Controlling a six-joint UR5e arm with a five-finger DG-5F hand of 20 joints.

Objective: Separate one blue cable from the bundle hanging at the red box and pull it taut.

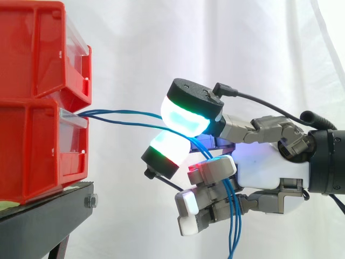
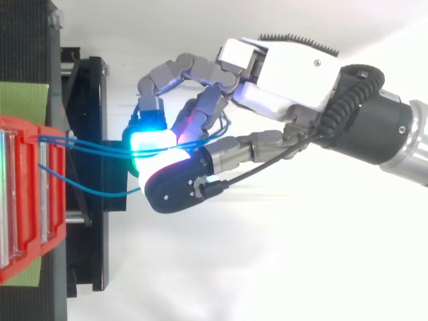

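Observation:
Thin blue cables (image 2: 93, 148) run from the front of the lower red box (image 1: 38, 156) rightward to my hand (image 1: 269, 167). Two glowing fingertips (image 1: 186, 116) close on the strands about a hand's width off the box, one pad above and one below. Past the pinch the cables pass through the curled lower fingers and hang straight down as a bundle (image 1: 233, 229). In the top view, one blue cable (image 2: 100, 195) sags in a loose loop below the others and reaches the hand (image 2: 287, 73) near the dark thumb tip. I cannot tell how many strands are pinched.
A second red box (image 1: 32, 48) is stacked on the lower one. Both rest on a black stand (image 1: 48, 216) at the left. A green label (image 2: 23, 100) lies behind the red box in the top view. A white curtain backs the scene.

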